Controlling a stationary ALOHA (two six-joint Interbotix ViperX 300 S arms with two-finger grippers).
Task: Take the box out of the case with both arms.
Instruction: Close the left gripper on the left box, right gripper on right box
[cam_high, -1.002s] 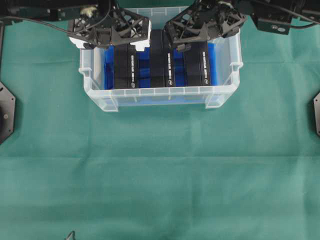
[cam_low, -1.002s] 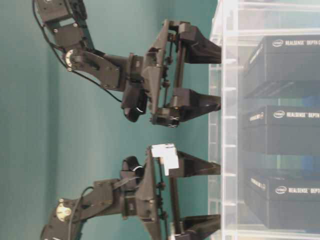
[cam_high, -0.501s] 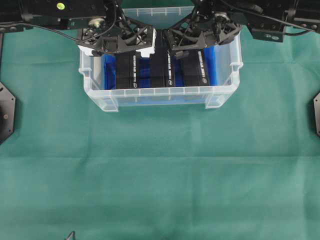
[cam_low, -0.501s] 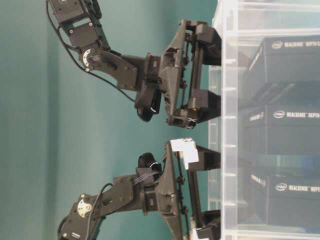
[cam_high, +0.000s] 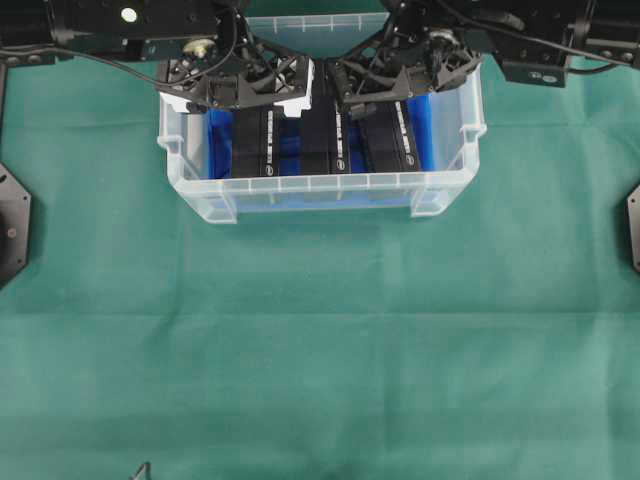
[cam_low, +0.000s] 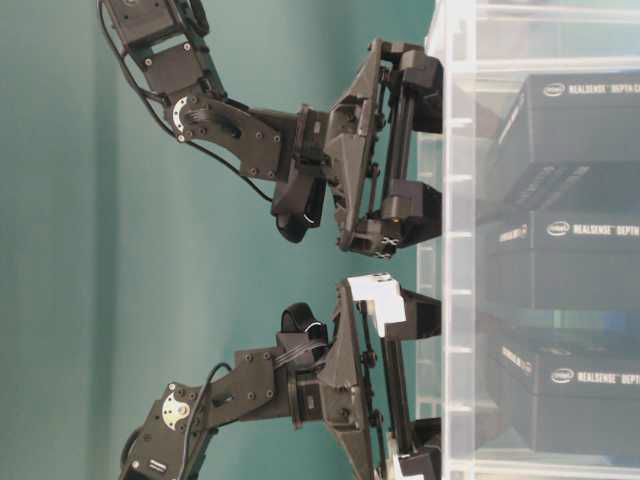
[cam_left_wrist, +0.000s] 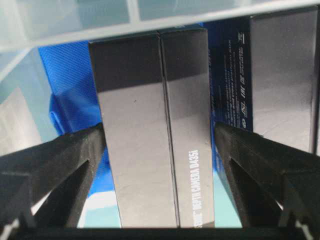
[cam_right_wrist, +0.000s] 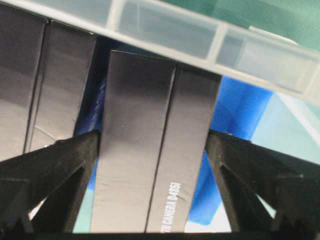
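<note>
The clear case (cam_high: 320, 182) stands at the back of the green cloth with three black boxes side by side on its blue sheet (cam_left_wrist: 70, 85). My left gripper (cam_high: 245, 100) is open, down inside the case and straddling the left box (cam_high: 255, 150). In the left wrist view that box (cam_left_wrist: 150, 130) fills the gap between the fingers (cam_left_wrist: 65, 165). My right gripper (cam_high: 395, 88) is open too, straddling the right box (cam_high: 392, 140); the right wrist view shows this box (cam_right_wrist: 150, 145) between its fingers (cam_right_wrist: 250, 170). From table level, both grippers (cam_low: 425, 390) (cam_low: 425, 145) reach past the case rim.
The middle box (cam_high: 320, 145) stands between the two straddled ones, close to both grippers' inner fingers. The case's near wall (cam_right_wrist: 165, 35) runs just beyond the boxes. Green cloth (cam_high: 320, 340) covers the table in front. Black mounts (cam_high: 12, 235) (cam_high: 632, 230) sit at both side edges.
Both grippers have come down deeper into the case, their open fingers now at either side of the left and right boxes. The right box has turned a little, and the left box has shifted slightly.
</note>
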